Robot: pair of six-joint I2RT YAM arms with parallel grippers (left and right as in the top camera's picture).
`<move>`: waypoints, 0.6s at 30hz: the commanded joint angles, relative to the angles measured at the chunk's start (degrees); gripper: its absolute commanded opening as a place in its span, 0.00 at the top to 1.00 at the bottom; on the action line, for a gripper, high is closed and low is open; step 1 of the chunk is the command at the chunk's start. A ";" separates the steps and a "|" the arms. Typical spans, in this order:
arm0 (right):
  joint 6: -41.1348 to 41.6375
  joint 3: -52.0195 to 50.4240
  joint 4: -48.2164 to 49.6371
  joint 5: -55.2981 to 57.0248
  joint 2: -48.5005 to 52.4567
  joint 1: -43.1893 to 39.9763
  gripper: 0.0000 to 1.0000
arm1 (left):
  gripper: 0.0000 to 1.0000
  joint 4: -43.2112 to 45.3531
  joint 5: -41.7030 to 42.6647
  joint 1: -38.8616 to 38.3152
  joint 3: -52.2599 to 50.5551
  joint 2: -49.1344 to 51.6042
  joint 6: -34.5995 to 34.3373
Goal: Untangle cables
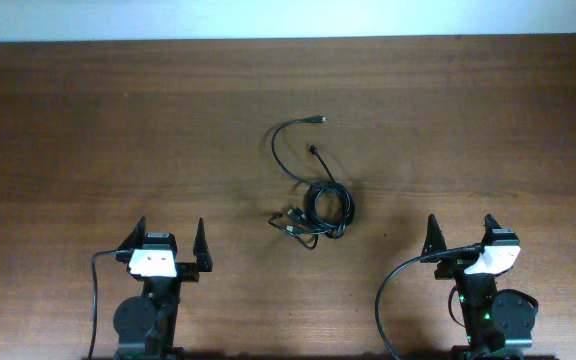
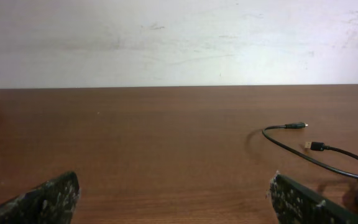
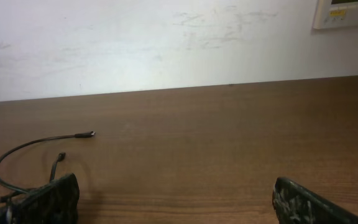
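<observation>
The cables lie knotted in one black bundle at the middle of the wooden table, with one long strand curving up to a plug end and a short end beside it. My left gripper is open and empty, below and left of the bundle. My right gripper is open and empty, below and right of it. In the left wrist view the strands show at the right, past my open fingers. In the right wrist view the strands show at the left, beyond my open fingers.
The brown wooden table ends at a white wall along the far edge. Thicker black arm cables loop beside the right arm base and beside the left arm base. A white wall panel is at the upper right.
</observation>
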 commanded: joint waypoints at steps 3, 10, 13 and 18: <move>0.22 -0.42 -0.07 0.70 -0.59 7.39 0.02 | 0.01 -0.24 -0.17 0.39 -0.24 -0.26 0.66; 0.22 -0.42 -0.09 0.70 -0.59 7.39 0.01 | 0.01 -0.24 -0.17 0.39 -0.24 -0.26 0.66; 0.20 -0.42 -0.09 0.70 -0.59 7.39 0.01 | 0.01 -0.24 -0.17 0.39 -0.24 -0.26 0.66; 0.22 -0.42 -0.07 0.70 -0.59 7.39 0.02 | 0.01 -0.04 -4.46 0.39 -0.24 -0.26 0.68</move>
